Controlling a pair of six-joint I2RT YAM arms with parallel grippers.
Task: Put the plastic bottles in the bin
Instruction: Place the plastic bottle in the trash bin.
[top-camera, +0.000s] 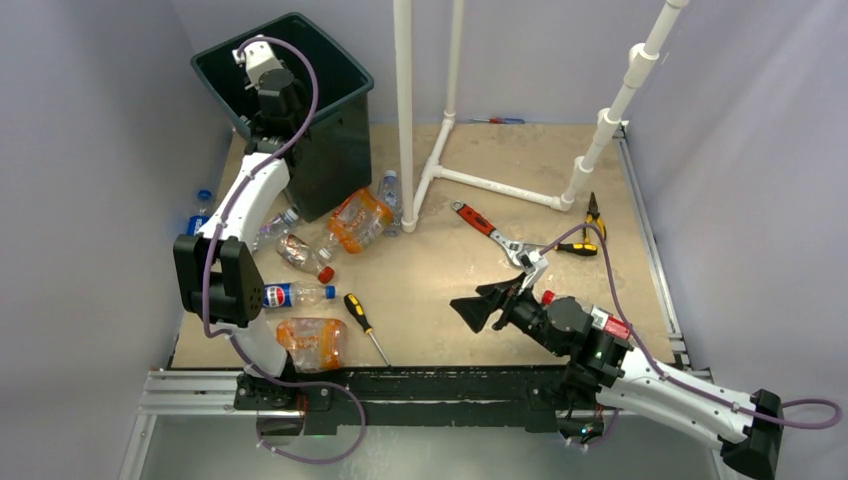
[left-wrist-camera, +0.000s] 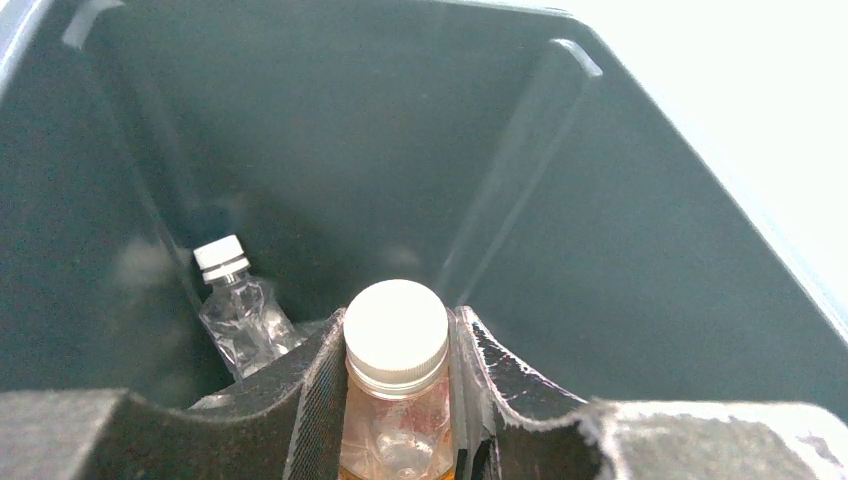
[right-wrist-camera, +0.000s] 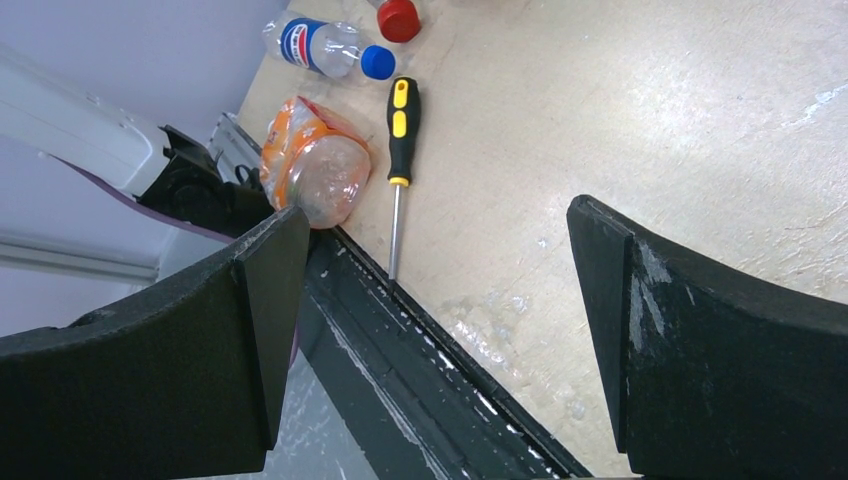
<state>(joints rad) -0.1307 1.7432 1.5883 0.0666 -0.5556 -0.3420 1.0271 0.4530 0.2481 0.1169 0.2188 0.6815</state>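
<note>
The dark bin (top-camera: 335, 70) stands at the far left. My left gripper (top-camera: 264, 88) hangs over its opening. In the left wrist view the left gripper (left-wrist-camera: 398, 385) is opening around the top of an orange-tinted bottle with a white cap (left-wrist-camera: 396, 335), above the bin's inside wall (left-wrist-camera: 620, 260). A clear white-capped bottle (left-wrist-camera: 235, 300) lies in the bin. My right gripper (top-camera: 490, 305) is open and empty low over the table (right-wrist-camera: 440, 330). On the table lie an orange-label bottle (top-camera: 358, 220), a red-capped bottle (top-camera: 300, 255), a Pepsi bottle (top-camera: 290, 294) and another orange bottle (top-camera: 312, 342).
A black-and-yellow screwdriver (top-camera: 365, 325) lies beside the near orange bottle. A red wrench (top-camera: 485, 228) and pliers (top-camera: 590, 225) lie past the right gripper. A white pipe frame (top-camera: 440, 170) stands at the back. A blue-capped bottle (top-camera: 200, 210) lies off the table's left edge.
</note>
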